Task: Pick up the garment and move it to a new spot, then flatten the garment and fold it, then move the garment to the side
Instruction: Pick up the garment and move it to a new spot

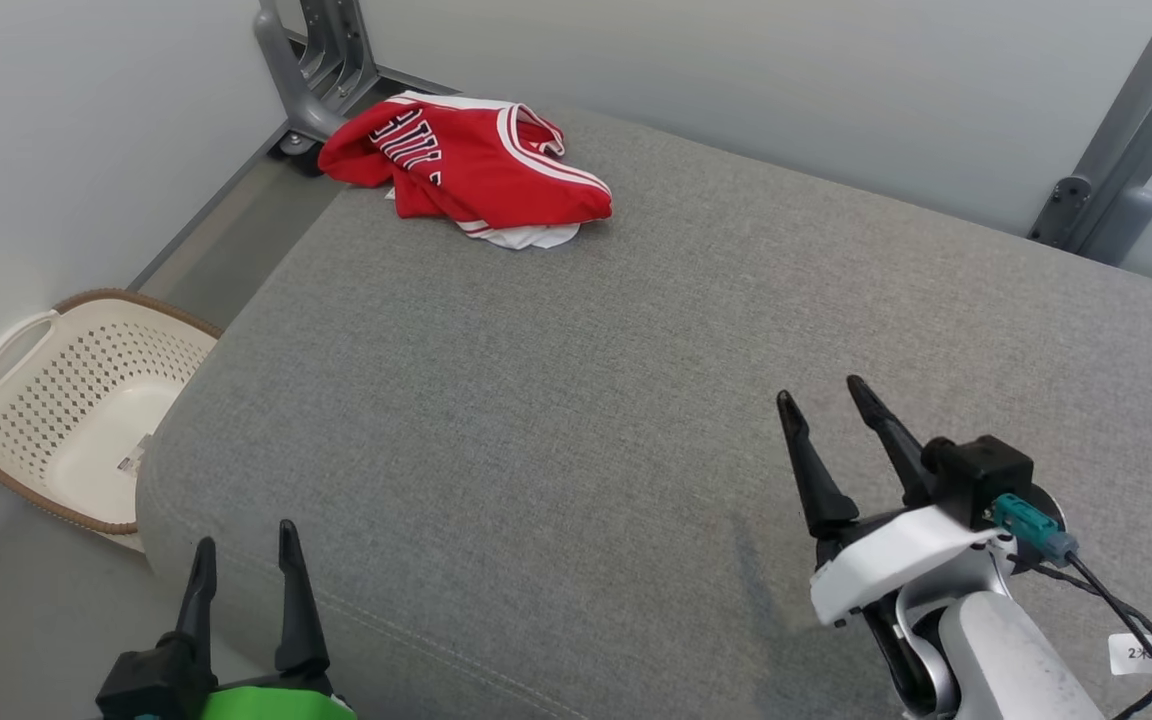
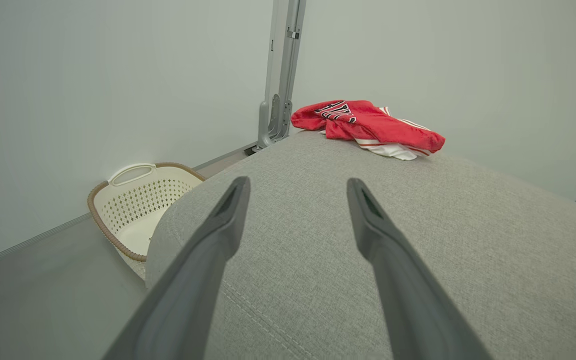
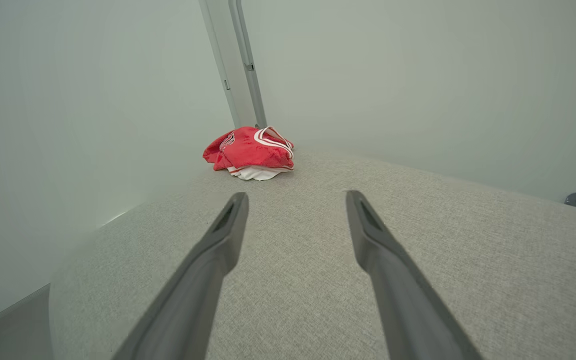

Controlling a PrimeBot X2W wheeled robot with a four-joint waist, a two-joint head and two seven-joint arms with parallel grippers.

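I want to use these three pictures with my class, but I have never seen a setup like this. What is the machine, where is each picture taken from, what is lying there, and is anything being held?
It is a wheeled robot with two arms, each ending in a two-fingered claw. One picture looks down from its head: the left claw is at lower left, the right claw at lower right. The other two come from cameras on each wrist, looking along that claw's fingers. A crumpled red jersey lies at the far corner of a grey cushioned surface. A cream laundry basket stands on the floor at the robot's left. Both claws are open and hold nothing.

Bare grey cushion [image 1: 636, 420] between fingers [image 1: 811, 470] and garment [image 1: 471, 165].
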